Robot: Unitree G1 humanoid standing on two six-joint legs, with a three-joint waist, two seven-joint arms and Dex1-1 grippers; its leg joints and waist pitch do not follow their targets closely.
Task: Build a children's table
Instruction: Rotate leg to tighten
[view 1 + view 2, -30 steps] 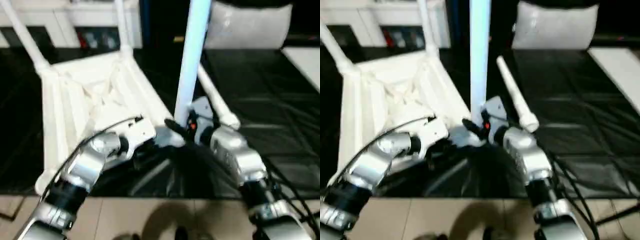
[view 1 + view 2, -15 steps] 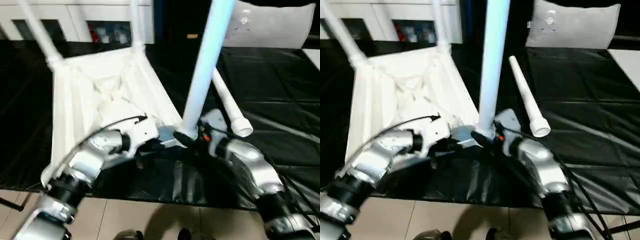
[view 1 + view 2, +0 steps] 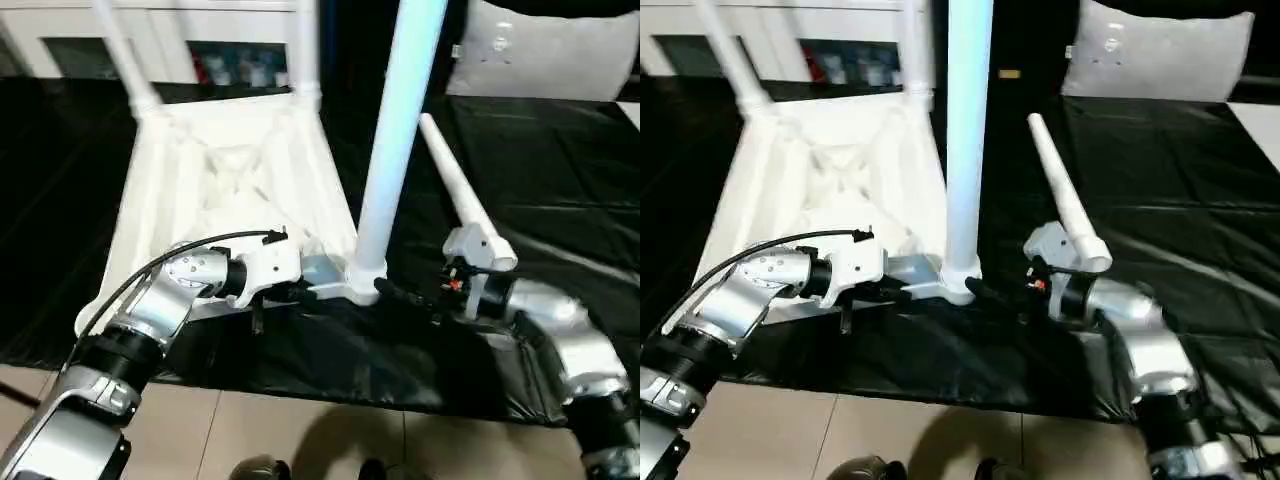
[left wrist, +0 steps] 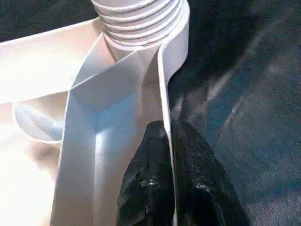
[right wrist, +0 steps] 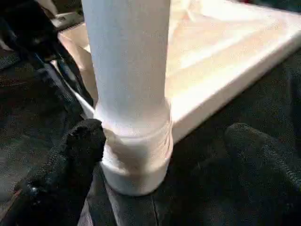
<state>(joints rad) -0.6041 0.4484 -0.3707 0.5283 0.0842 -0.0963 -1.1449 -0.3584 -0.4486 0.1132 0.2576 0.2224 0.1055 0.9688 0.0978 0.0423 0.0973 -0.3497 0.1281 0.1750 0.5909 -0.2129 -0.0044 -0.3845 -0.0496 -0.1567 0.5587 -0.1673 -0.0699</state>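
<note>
While I hold the rig where it is, these are my readings:

Left gripper (image 4: pixel 170 174): my two black fingers are pinched on the thin upright rim wall of the table top (image 3: pixel 225 175), one finger on each face of the wall. In the head views it sits at lower centre, at the near corner of the top.

Right gripper (image 5: pixel 160 169): spread wide, with one black finger (image 5: pixel 70 155) touching the base of the upright leg (image 3: pixel 395 140) and the other standing well off to the side. I grip nothing with it.

Left wrist view adds: the threaded end of that leg (image 4: pixel 138 21) seated in the corner socket, and the ribs meeting just beside my fingers.

Right wrist view adds: the leg's collar down in the socket, and the flat edge of the top running away behind it.

Head views add: the top lies upside down, ribbed side up, on the black sheet (image 3: pixel 560 160), filling the upper left and centre. Two more legs (image 3: pixel 125 55) rise from its far corners.

Loose leg (image 3: pixel 455 195): lies on the sheet right of centre, its wide end close above my right wrist.

Background: white cabinet (image 3: pixel 60 35) at upper left, a pale cushion (image 3: pixel 545 50) at upper right.

Near edge: tan floor (image 3: pixel 300 430) along the bottom.
</note>
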